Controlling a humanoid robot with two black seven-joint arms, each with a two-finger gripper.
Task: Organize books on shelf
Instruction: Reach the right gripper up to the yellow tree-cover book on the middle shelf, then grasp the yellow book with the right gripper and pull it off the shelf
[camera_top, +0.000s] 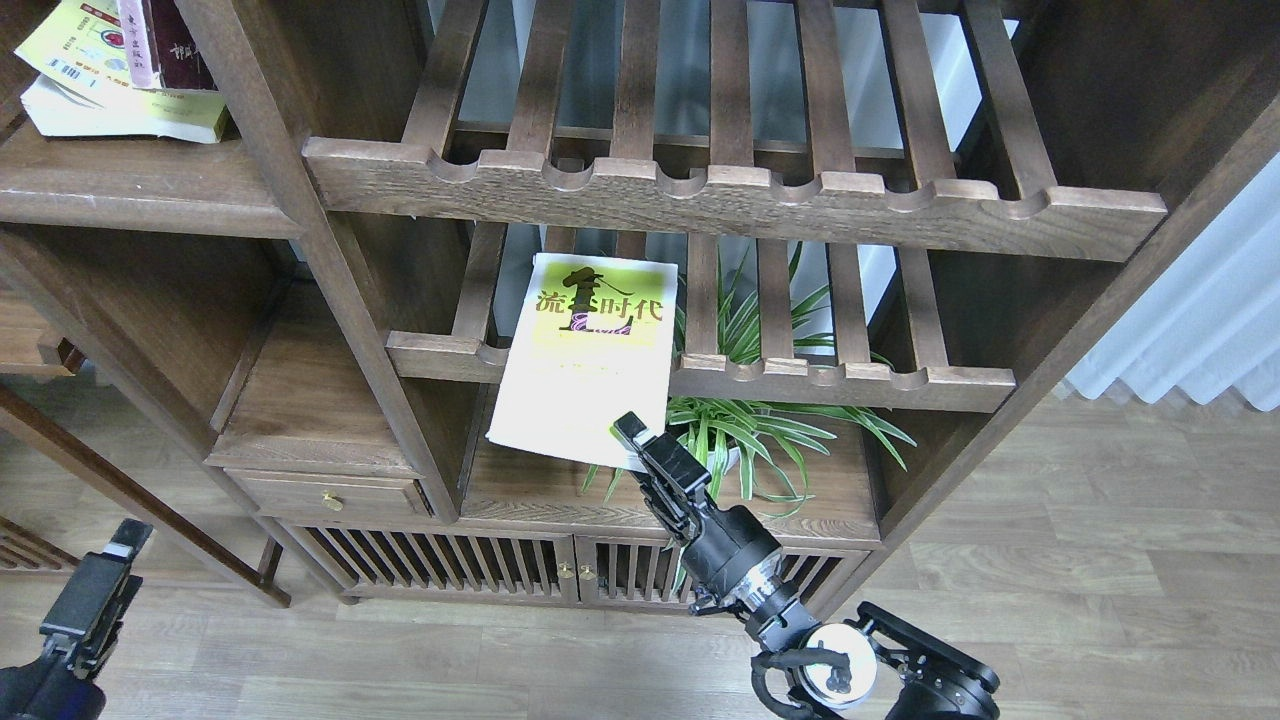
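The yellow-green-and-white book (588, 362) lies tilted on the lower slatted rack, its white lower part hanging over the scalloped front rail. My right gripper (632, 434) reaches up from below, its tip at the book's lower right corner; its fingers cannot be told apart. The maroon book (185, 45) leans among other books, one with a yellow illustrated cover (75, 45), on the solid shelf board (130, 190) at upper left. My left gripper (118, 545) hangs low at the bottom left, far from any book, its fingers not distinguishable.
A potted spider plant (745, 435) stands on the solid lower board (530, 490), right beside the right gripper. An upper slatted rack (730, 195) overhangs the book. A drawer (330, 495) and slatted cabinet doors (450, 570) sit below.
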